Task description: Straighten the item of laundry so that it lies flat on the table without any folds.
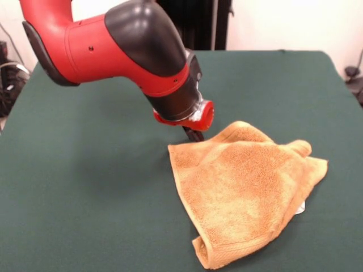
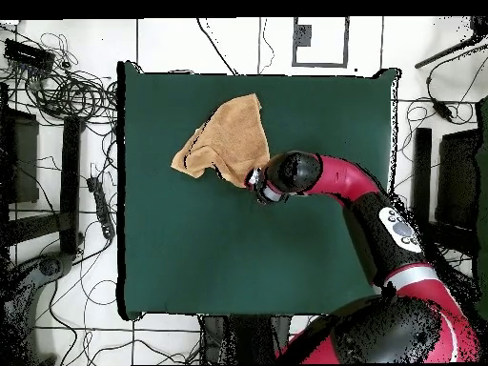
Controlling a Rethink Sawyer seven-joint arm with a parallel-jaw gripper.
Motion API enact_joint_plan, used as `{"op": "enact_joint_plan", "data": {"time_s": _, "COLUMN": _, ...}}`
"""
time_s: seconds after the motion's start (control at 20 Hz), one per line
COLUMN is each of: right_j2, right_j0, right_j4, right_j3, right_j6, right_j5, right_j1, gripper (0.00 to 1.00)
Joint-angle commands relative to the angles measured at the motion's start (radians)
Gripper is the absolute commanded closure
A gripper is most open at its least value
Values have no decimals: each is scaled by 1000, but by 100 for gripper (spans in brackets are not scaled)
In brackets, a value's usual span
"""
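The orange-tan towel (image 1: pixel 244 187) lies crumpled on the green table (image 1: pixel 85 170), folded over itself into a rough triangle, with a fold at its right corner and a small white label (image 1: pixel 300 208) peeking out under its right edge. My gripper (image 1: pixel 194 135) hangs below the red and black arm and is down at the towel's far left edge, touching or almost touching it. The gripper is closed. In the overhead view the towel (image 2: pixel 229 138) lies near the table's (image 2: pixel 238 248) top edge, with the gripper (image 2: pixel 255 181) at its lower right edge.
The arm (image 2: pixel 353 186) reaches in from the lower right of the overhead view. Cables (image 2: pixel 67 91) and dark equipment (image 2: pixel 24 162) lie on the floor around the table. The towel's near corner lies close to the table's front edge in the front view.
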Motion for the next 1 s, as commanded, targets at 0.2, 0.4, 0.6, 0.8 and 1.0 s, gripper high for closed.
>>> {"op": "enact_joint_plan", "data": {"time_s": 0.2, "right_j2": 70, "right_j0": 40, "right_j4": -37, "right_j3": -23, "right_j6": -181, "right_j5": -110, "right_j1": 114, "gripper": 100}}
{"op": "enact_joint_plan", "data": {"time_s": 0.4, "right_j2": 67, "right_j0": 53, "right_j4": -22, "right_j3": 9, "right_j6": -127, "right_j5": -106, "right_j1": 66, "gripper": 100}}
{"op": "enact_joint_plan", "data": {"time_s": 0.6, "right_j2": 83, "right_j0": 41, "right_j4": 11, "right_j3": 25, "right_j6": -99, "right_j5": -106, "right_j1": 49, "gripper": 100}}
{"op": "enact_joint_plan", "data": {"time_s": 0.8, "right_j2": 100, "right_j0": 30, "right_j4": 39, "right_j3": 83, "right_j6": -79, "right_j5": -80, "right_j1": -19, "gripper": 100}}
{"op": "enact_joint_plan", "data": {"time_s": 1.0, "right_j2": 107, "right_j0": 30, "right_j4": 61, "right_j3": 88, "right_j6": -68, "right_j5": -43, "right_j1": -42, "gripper": 100}}
